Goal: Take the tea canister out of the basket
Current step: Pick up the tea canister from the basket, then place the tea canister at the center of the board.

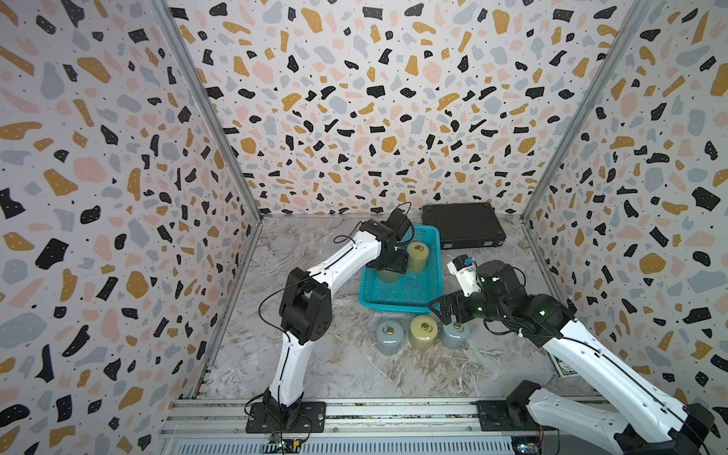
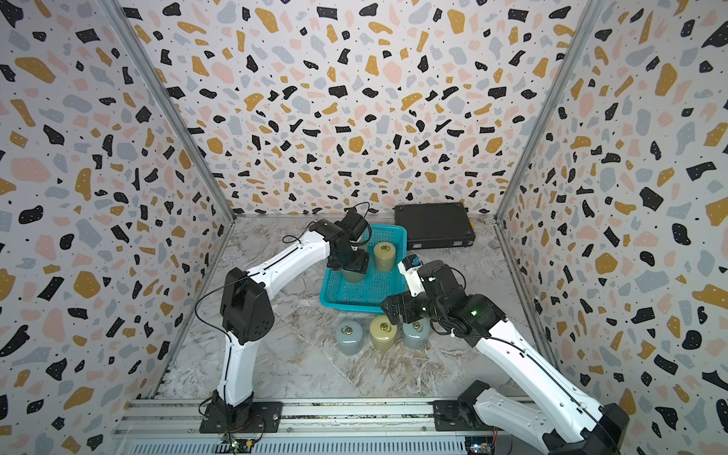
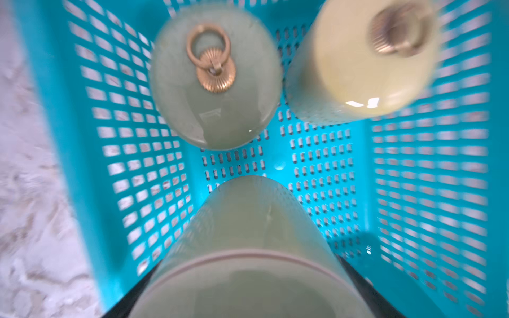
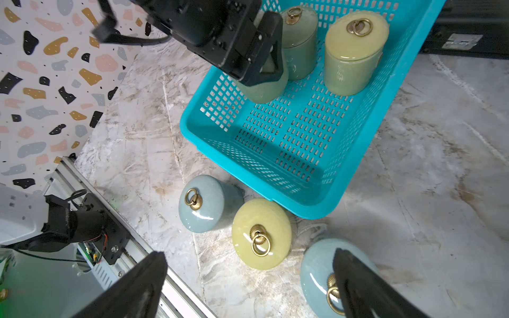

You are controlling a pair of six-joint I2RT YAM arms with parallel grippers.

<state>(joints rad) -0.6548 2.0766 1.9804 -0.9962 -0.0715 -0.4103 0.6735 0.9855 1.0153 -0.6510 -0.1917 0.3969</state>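
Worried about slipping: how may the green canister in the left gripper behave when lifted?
The green canister looks glazed and glossy, so probably slippery and breakable. A seam shows a separate lid; tilted, it may slide off.

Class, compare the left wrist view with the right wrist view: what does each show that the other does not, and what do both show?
Only the left wrist view: the lid of the grasped green canister, close from above, between both fingers of the left gripper.
Only the right wrist view: a blue-grey canister, a yellow canister and a second blue-grey canister on the table, the open right gripper, the black case.
Both: the basket holding that grasped canister, a second green canister and a yellow-lidded canister.
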